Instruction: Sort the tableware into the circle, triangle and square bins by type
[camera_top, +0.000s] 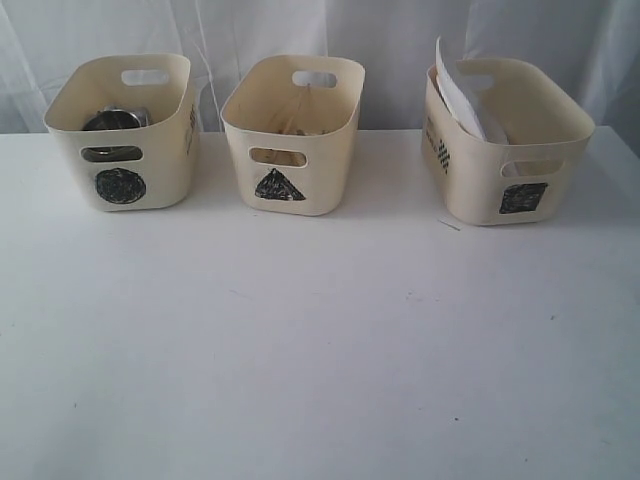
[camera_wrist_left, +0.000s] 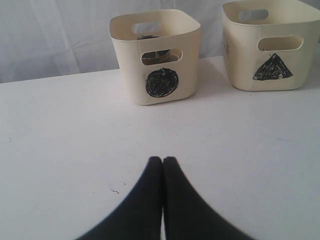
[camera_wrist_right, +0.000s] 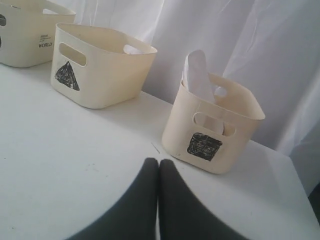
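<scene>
Three cream bins stand in a row at the back of the white table. The circle bin (camera_top: 122, 130) on the left holds steel mugs or bowls (camera_top: 115, 120). Wooden chopsticks (camera_top: 300, 110) lean inside the triangle bin (camera_top: 293, 133) in the middle. A large white plate (camera_top: 462, 95) stands tilted in the square bin (camera_top: 508, 140) on the right. My left gripper (camera_wrist_left: 163, 159) is almost shut above the table in front of the circle bin (camera_wrist_left: 156, 55). My right gripper (camera_wrist_right: 158, 161) is shut with nothing in it, close to the square bin (camera_wrist_right: 215, 127). Neither arm shows in the exterior view.
A white curtain (camera_top: 320, 30) hangs right behind the bins. The white table (camera_top: 320, 350) stretches out in front of them. A thin sliver (camera_top: 449, 225) lies on the table by the square bin's front corner.
</scene>
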